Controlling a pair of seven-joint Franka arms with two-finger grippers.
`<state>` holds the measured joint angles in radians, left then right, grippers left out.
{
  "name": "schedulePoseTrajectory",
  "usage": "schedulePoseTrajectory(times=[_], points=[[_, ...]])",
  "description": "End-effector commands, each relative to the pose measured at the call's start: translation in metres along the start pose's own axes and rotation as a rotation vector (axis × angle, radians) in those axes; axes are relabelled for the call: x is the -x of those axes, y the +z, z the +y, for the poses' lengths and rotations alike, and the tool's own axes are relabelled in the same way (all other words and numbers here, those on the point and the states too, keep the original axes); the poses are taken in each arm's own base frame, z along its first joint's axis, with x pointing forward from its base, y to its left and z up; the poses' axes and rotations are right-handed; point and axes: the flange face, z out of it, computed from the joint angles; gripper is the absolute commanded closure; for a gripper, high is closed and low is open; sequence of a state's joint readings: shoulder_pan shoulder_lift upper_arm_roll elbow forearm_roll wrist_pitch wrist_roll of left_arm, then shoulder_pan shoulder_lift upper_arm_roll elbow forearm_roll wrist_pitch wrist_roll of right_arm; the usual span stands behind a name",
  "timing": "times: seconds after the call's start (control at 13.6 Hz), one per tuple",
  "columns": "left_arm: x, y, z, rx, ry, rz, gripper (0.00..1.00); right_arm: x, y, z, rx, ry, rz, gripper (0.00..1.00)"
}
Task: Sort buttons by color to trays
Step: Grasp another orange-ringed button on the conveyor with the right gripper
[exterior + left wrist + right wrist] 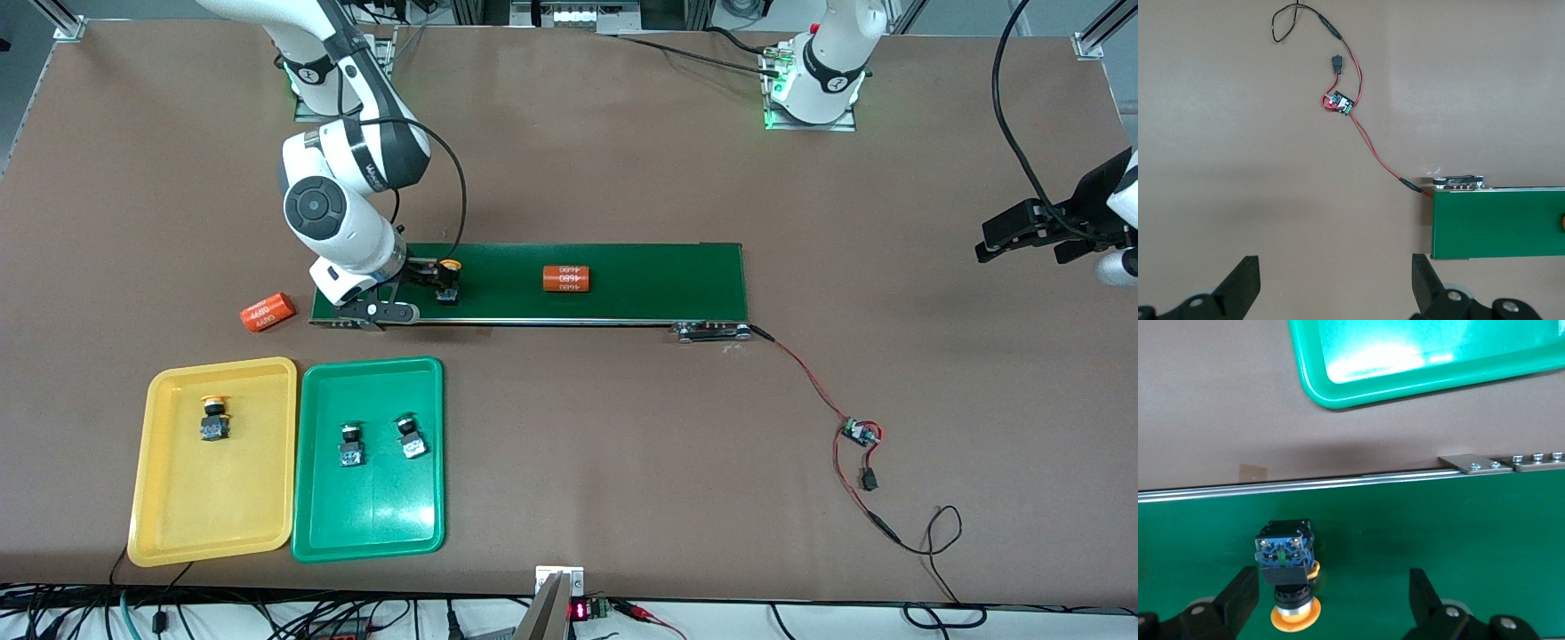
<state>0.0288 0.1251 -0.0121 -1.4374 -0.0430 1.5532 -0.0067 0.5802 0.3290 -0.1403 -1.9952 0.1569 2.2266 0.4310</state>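
Right wrist view shows a small push-button switch with a black-and-blue blocky body and a round yellow-orange mushroom cap (pixel 1286 577) lying on its side on the smooth, dark green conveyor belt (pixel 1458 527), edged by a thin metal rail. It sits between the spread fingers of the right gripper (pixel 1331 603), nearer one finger than the other; whether that finger touches it cannot be told. The jaws stand wide with nothing clamped. From the front view, this switch (pixel 447 281) lies at the belt's (pixel 658 283) end toward the right arm, the right gripper (pixel 434 283) low around it.

Nearer the front camera lie two shallow, glossy plastic trays with rounded corners, side by side. The yellow tray (pixel 169 524) holds one switch with a yellow-orange cap (pixel 213 418). The green tray (pixel 391 516) holds two switches (pixel 351 444) (pixel 410 436), lying close together; their cap colour is hard to tell against the tray.

An orange cylinder with white numerals (pixel 567 278) lies near the middle of the belt, and a second one (pixel 268 312) rests on the matte brown table (pixel 622 444) just off the belt's end. Thin red and black wires (pixel 805 373) run from the belt's other end to a small circuit board (pixel 859 432).

The left gripper (pixel 1335 287) hangs over bare table off that end of the belt, waiting, its jaws wide and empty.
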Motion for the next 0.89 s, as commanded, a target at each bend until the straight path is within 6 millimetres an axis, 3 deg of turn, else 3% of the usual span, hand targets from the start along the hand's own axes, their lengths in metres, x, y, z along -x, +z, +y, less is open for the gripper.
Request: schedulePoseTrajectory(times=[0.0,0.37,0.44,0.52,0.59,0.66,0.74,0.81], points=[[0.006,-0.005,-0.01,-0.017,0.011,0.004,0.0,0.004,0.012,-0.009,0.017,-0.012,0.016,0.0],[0.005,-0.003,-0.017,-0.012,-0.001,-0.001,0.0,0.002,0.032,-0.01,0.039,-0.022,0.009,0.0],[0.006,-0.003,-0.017,-0.012,-0.003,-0.002,0.0,0.001,0.039,-0.009,0.057,-0.032,0.008,0.06],[0.006,-0.003,-0.017,-0.012,-0.003,-0.002,0.0,0.0,0.04,-0.008,0.074,-0.047,0.019,0.28],[0.006,-0.003,-0.017,-0.011,-0.003,-0.002,0.0,0.0,0.041,-0.008,0.079,-0.055,0.02,0.64],[0.006,-0.003,-0.018,-0.011,-0.004,-0.002,0.0,0.001,0.041,-0.008,0.083,-0.056,0.016,0.81],[0.006,-0.002,-0.018,-0.011,-0.004,-0.005,0.0,-0.002,0.041,-0.003,0.083,-0.046,0.015,0.92],[0.006,-0.002,-0.02,-0.011,-0.007,-0.005,0.0,-0.004,0.037,0.0,0.08,-0.042,0.015,0.94]])
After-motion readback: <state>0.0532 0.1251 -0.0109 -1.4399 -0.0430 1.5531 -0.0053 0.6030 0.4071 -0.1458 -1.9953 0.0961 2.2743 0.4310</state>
